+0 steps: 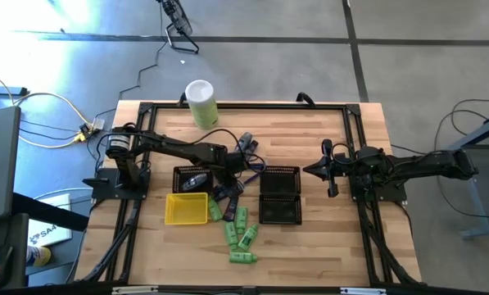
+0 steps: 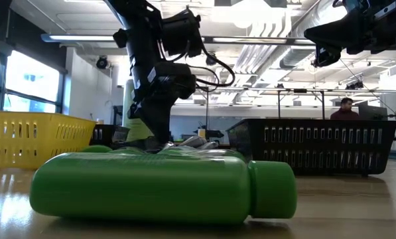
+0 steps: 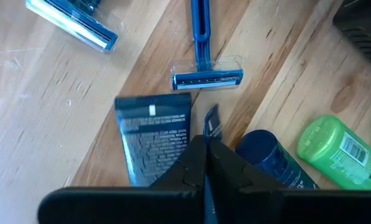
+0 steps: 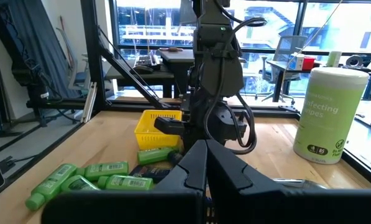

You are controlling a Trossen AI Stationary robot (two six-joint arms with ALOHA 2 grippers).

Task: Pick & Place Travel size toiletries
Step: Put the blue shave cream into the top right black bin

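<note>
Toiletries lie clustered on the counter (image 1: 326, 246) between the yellow tray (image 1: 186, 209) and the right black mesh basket (image 1: 279, 197): green bottles (image 1: 240, 238) toward the front edge, with a dark blue tube (image 3: 153, 140), a dark blue bottle (image 3: 273, 162) and blue razors (image 3: 204, 62) just behind them. Something dark already lies in the left basket (image 1: 192, 178); what it is cannot be told.

Left claw (image 3: 205, 158) hangs low over the dark items, fingers pressed together, tips between the tube and the dark blue bottle. A small bluish sliver shows at the tips, pinched between the fingers. Right claw (image 4: 205, 163) waits raised over the counter's right side, fingers together, holding nothing.

Risks, judged:
- Descending with fingers together would shove the tube or roll the bottle instead of grasping either.
- Items lie touching; spreading the fingers here could catch two at once or knock a razor aside.
- Round green bottles may roll if bumped.
</note>
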